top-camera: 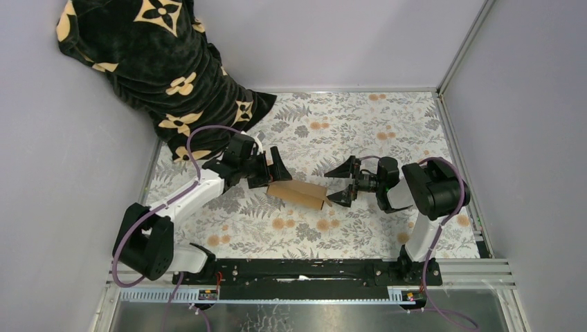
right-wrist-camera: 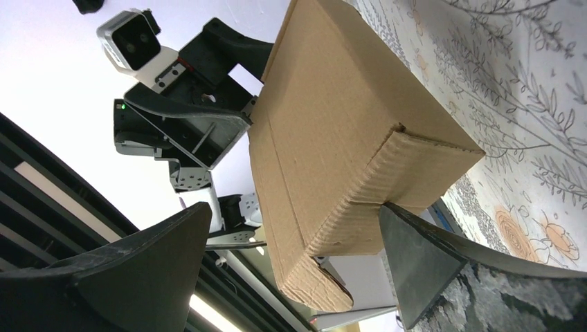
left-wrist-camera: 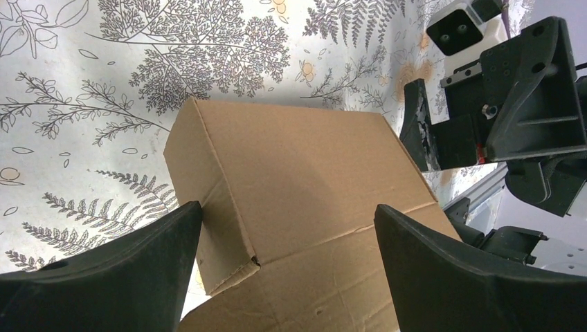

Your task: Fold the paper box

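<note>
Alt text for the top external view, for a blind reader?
A brown paper box lies on the floral-print table between two open grippers, the left gripper at its left end, the right gripper at its right end. A black cloth with tan flowers fills the far-left corner.

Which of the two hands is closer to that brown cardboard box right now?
Left, narrowly. The left hand stands open around the left end of the paper box, which reaches deep into it. The right hand, open too, has only the box's right end inside its tips.
</note>
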{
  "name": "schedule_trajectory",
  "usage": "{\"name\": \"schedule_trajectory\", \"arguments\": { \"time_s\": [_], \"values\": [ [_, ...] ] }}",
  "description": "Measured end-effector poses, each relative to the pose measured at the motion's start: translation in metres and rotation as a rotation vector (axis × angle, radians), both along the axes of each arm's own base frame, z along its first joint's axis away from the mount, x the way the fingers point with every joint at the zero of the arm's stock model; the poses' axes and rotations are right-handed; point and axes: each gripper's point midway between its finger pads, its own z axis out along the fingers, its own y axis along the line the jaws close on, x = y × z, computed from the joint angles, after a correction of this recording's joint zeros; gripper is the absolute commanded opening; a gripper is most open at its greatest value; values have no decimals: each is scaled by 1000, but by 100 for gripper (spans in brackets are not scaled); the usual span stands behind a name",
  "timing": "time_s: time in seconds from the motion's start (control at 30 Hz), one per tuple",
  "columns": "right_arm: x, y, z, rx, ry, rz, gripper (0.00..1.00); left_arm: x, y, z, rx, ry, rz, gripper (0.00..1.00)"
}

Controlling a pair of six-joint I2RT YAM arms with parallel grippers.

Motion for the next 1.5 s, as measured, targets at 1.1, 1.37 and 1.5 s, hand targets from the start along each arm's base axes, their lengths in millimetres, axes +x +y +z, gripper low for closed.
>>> {"name": "schedule_trajectory", "arguments": {
  "time_s": [1.1,1.37,1.5],
  "values": [
    [51,-20,20,54,-58,-149,100,-17,-8,-7,-82,143,-54,99],
    [45,-24,39,44,-111,-180,100,-22,-12,9,-142,165,-41,99],
    [37,-27,34,7,-106,-194,100,-28,-12,20,-179,163,-33,99]
  ]
}}
